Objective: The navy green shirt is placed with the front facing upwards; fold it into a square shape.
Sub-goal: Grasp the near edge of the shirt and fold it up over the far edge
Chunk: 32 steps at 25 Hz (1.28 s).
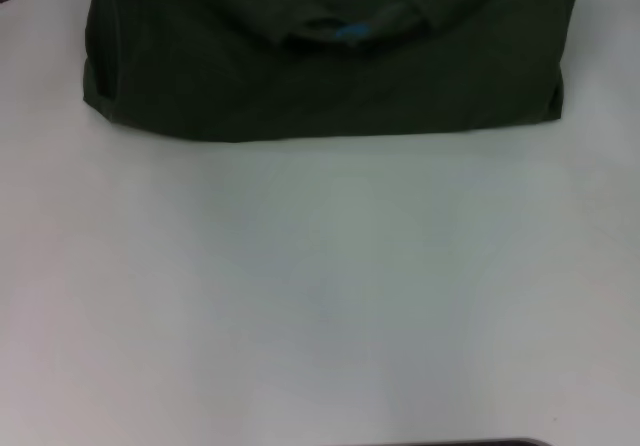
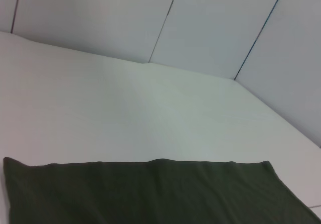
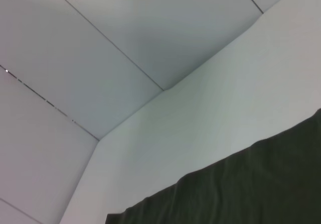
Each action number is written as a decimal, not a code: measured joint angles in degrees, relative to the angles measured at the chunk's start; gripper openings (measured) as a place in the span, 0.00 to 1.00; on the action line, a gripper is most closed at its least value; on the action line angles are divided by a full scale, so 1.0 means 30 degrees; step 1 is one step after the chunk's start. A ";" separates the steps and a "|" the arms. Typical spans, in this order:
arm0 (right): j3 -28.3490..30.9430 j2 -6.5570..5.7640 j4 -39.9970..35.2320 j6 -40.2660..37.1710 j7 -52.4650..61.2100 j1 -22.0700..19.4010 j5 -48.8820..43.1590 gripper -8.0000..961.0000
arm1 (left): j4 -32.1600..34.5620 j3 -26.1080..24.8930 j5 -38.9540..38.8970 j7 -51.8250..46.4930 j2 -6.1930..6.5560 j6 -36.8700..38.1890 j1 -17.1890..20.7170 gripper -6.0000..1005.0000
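Green shirt lies folded; no hand visible.

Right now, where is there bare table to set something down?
The table is bare from the shirt's near folded edge toward the robot, and in narrow strips beside the shirt. The left wrist view shows bare table between shirt and wall panels. Only the far middle is covered.
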 joint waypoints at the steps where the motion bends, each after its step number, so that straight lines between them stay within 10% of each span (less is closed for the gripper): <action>1: -0.0141 0.0073 -0.0013 0.0154 -0.0036 0.0004 0.0167 0.06 | -0.0007 -0.0002 0.0000 0.0056 -0.0076 -0.0153 -0.0001 0.00; 16: -0.0938 0.0674 0.0061 0.1181 -0.0537 0.0052 0.1351 0.10 | -0.0369 -0.0013 -0.0603 0.0617 -0.0652 -0.1521 0.0141 0.00; 23: -0.1967 0.1091 0.0112 0.1887 -0.0595 0.0085 0.1353 0.11 | 0.0271 -0.0012 -0.1768 0.1790 -0.1970 -0.2445 0.0680 0.03; 31: -0.3528 0.1413 0.0288 0.3327 -0.0428 0.0627 0.1353 0.25 | 0.0171 0.0247 -0.1962 0.2129 -0.2395 -0.3486 0.0756 0.10; 32: -0.3539 0.1420 0.0288 0.3469 -0.0394 0.0687 0.1352 0.27 | 0.0272 0.0244 -0.2090 0.2091 -0.2553 -0.3907 0.0811 0.31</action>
